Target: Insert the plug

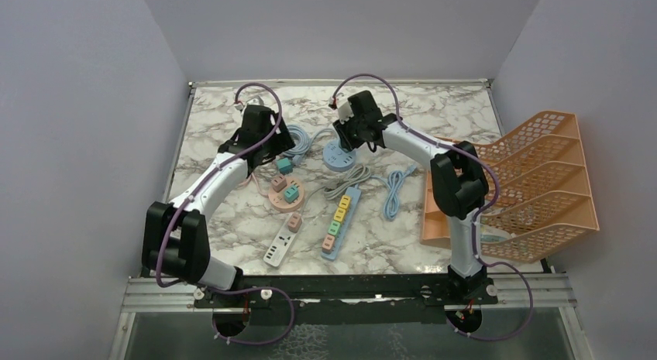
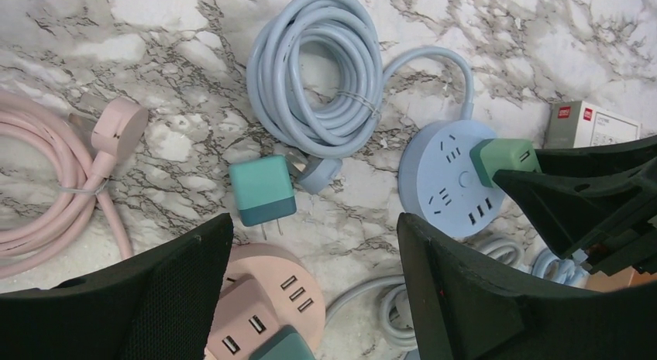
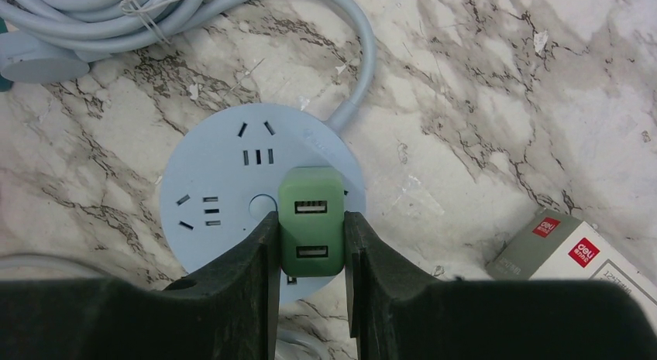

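The green plug (image 3: 311,232) sits on the right part of the round blue power hub (image 3: 217,197), and the right gripper (image 3: 311,222) is pinched tight on both its sides (can't tell if the prongs are all the way in). The left gripper (image 2: 314,224) hangs wide open with nothing in it, over a teal charger (image 2: 262,190) lying on the marble table (image 3: 480,89) by the hub's coiled cable (image 2: 318,73).
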You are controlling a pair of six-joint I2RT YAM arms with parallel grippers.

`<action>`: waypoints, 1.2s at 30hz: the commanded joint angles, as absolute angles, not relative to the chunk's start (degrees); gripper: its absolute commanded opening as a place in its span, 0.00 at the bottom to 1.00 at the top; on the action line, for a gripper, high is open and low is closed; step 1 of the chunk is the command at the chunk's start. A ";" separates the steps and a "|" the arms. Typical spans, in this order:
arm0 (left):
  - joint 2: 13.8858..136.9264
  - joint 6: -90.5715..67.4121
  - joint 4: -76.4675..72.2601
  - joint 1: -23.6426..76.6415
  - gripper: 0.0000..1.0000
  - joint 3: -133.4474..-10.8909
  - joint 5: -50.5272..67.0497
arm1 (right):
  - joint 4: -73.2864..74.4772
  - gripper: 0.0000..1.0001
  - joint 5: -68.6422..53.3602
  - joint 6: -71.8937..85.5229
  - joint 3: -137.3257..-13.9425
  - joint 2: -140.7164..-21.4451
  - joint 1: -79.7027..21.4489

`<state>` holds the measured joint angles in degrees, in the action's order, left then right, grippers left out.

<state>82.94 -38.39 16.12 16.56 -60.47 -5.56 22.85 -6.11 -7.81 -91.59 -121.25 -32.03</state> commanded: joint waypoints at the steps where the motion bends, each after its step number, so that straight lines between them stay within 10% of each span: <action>1: 85.91 -37.69 17.83 16.15 0.80 -62.44 -6.66 | 43.66 0.04 -4.82 -6.15 -89.58 -131.89 -32.51; 14: 93.99 -36.29 20.77 16.00 0.83 -67.06 -7.02 | 41.42 0.72 -4.13 -1.38 -111.70 -124.90 -32.52; 25: 97.12 -38.45 25.56 16.02 0.81 -66.66 -8.95 | 34.86 0.74 -1.29 3.93 -105.92 -117.25 -32.52; 36: 103.69 -37.87 25.18 16.00 0.50 -67.57 -6.66 | 33.83 0.55 -4.43 5.23 -102.55 -115.45 -32.52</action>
